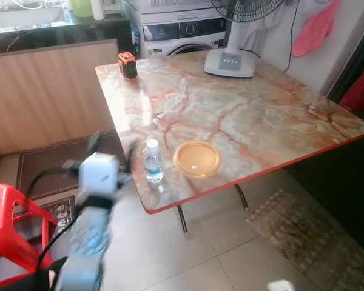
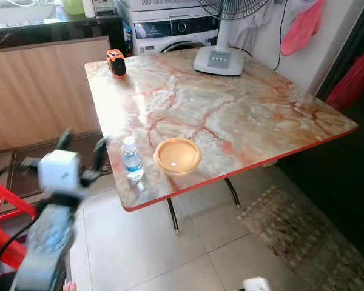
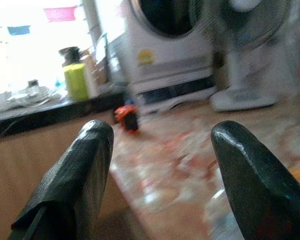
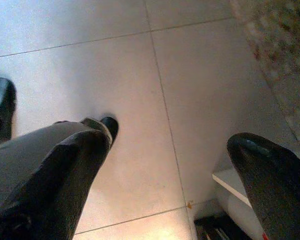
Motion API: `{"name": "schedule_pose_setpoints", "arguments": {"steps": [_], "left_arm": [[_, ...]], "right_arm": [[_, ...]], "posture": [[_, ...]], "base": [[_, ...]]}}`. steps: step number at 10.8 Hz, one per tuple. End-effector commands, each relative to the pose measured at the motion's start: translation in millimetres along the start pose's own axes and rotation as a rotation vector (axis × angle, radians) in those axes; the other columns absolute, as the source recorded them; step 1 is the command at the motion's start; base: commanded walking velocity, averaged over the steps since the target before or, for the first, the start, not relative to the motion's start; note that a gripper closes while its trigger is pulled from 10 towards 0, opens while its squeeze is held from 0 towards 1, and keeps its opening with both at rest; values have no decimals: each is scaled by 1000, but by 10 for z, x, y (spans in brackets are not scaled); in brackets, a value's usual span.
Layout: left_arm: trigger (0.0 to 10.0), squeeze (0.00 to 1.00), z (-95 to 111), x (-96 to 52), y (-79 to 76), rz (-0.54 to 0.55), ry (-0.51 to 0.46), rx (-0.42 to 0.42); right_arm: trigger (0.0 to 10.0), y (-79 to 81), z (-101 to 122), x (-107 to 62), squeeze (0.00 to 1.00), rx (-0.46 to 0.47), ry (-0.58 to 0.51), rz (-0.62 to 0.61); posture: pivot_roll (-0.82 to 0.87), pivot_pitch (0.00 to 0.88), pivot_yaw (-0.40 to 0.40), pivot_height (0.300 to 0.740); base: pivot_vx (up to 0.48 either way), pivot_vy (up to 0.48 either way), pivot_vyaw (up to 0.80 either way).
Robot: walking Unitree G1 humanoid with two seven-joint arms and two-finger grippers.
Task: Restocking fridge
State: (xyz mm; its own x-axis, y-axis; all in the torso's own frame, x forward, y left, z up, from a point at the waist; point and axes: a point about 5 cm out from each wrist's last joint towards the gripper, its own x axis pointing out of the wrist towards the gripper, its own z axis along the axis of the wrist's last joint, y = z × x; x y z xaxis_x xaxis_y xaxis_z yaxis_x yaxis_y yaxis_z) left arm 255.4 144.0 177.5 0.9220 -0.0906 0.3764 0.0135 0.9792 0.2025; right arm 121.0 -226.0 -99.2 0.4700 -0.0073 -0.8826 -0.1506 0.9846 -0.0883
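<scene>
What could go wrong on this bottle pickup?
1. The water bottle stands upright close to the near table edge; a bump from the left gripper, raised beside it with jaws open, could tip it onto the tile floor.
2. The orange bowl sits just beside the bottle, also near the edge, so a wide sweep could shove it off.
3. The head views blur around the arm, so the approach may be misjudged.

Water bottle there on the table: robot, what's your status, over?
Left hand open, raised beside table edge, short of water bottle. Right hand open, hanging over floor tiles. Bottle upright near table corner, orange lidded container beside it, apart. Nothing between hand and bottle.
</scene>
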Motion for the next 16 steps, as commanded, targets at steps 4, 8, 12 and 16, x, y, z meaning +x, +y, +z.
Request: {"name": "schedule_pose_setpoints", "arguments": {"steps": [4,8,12,16], "left_arm": [[10000,0,-20,-86,-60,-109,66,-79],[10000,0,-62,-93,71,-71,109,-137],[10000,0,22,-19,-39,-87,94,-160],[10000,0,106,84,64,-76,60,-161]], "right_arm": [[10000,-5,-115,-26,0,107,15,-39],[10000,-29,-172,-43,0,256,7,-100],[10000,-17,-174,-48,0,338,-27,-113],[10000,-13,-228,-66,0,354,-24,-103]], "posture": [[79,0,-42,740],[100,0,-76,740],[146,0,-54,740],[130,0,-52,740]], "base": [[0,0,0],[0,0,0],[0,0,0],[0,0,0]]}}
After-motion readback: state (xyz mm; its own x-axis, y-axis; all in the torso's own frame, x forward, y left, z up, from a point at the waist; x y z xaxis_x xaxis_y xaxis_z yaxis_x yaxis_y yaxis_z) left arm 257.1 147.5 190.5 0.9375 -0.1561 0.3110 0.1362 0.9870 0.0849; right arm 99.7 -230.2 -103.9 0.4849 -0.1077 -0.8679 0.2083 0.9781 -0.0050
